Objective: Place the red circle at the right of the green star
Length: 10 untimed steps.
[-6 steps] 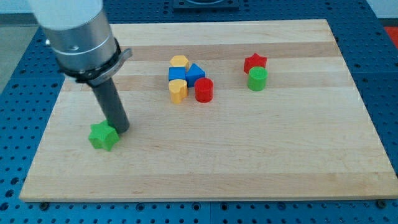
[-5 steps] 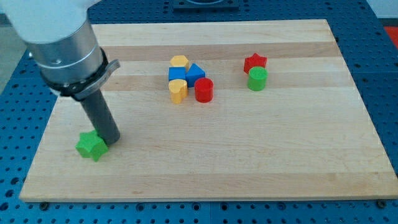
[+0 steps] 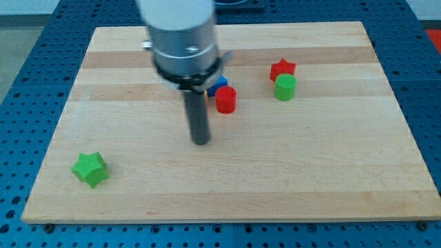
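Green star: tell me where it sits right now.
The green star lies alone near the board's bottom-left corner in the camera view, far from my tip, which stands up and to its right, below the red circle.

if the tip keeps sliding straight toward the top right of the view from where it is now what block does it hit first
Probably the red circle. My tip sits on bare board below and a little left of it, with nothing between them. The blue block lies just beyond. The exact line is hard to judge from one view, so it might clip only the circle's edge.
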Available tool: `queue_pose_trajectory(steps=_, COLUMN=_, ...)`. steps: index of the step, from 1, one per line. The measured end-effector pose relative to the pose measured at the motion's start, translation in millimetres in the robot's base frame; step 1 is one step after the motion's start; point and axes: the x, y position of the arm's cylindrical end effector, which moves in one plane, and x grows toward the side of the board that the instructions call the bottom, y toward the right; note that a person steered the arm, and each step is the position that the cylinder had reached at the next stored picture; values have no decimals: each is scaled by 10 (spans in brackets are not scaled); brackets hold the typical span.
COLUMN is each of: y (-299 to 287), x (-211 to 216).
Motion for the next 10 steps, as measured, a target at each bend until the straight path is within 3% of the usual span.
queue_pose_trajectory(steps=2, y=643, x=-421)
queue_pose_trajectory(steps=4, y=553, x=-934)
queue_pose_trajectory(steps=8, y=-480, x=-299)
queue_pose_trajectory(steps=10, y=-653, x=66)
